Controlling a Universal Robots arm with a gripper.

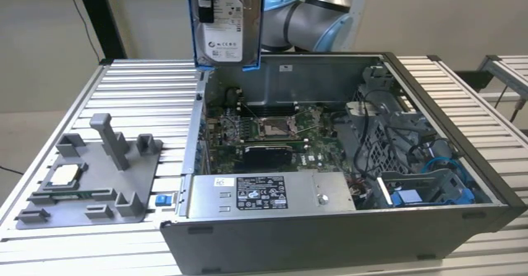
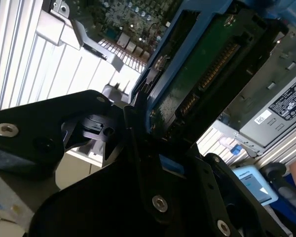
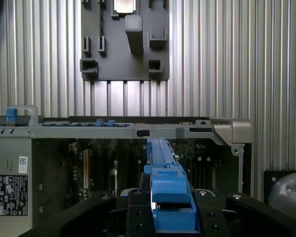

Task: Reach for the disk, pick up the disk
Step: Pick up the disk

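Disk hangs upright in the air above the rear wall of the open computer case, its white label facing the exterior view. Gripper has its jaws closed on the disk's blue bracket, with 2 black fingers pressing opposite sides in the first wrist view. Beside the case, on the exterior view's left, a grey fixture carries a processor chip.
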